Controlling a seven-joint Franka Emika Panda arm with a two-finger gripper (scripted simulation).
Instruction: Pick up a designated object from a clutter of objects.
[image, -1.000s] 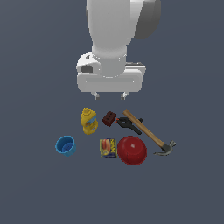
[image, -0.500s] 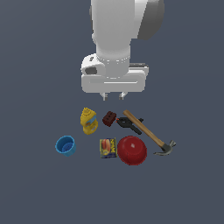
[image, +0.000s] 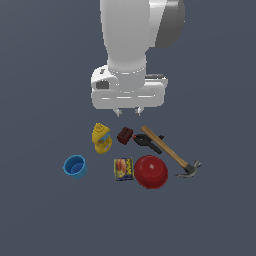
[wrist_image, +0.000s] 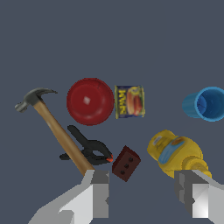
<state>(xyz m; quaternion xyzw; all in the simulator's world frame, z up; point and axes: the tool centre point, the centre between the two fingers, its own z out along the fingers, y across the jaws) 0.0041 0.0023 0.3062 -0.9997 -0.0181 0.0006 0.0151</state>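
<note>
The gripper (image: 128, 112) hangs above the clutter w/ fingers spread apart, holding nothing. The blue cup (image: 75, 166) lies at the exterior view's left, apart from the others, near the yellow bottle (image: 101, 138) and the tin (image: 123, 169).

Tool (image: 128, 112) (empty) above clutter (image: 131, 152)

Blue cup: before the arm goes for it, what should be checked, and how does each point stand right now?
1. Gripper open and empty: ok.
2. Blue cup in sight in both views: ok.
3. Cup stands apart from the yellow bottle and the tin: ok.
4. Gripper above the cup: not ok; it hangs over the small red block, towards the exterior view's right of the cup.
5. Cup upright: cannot tell.
</note>
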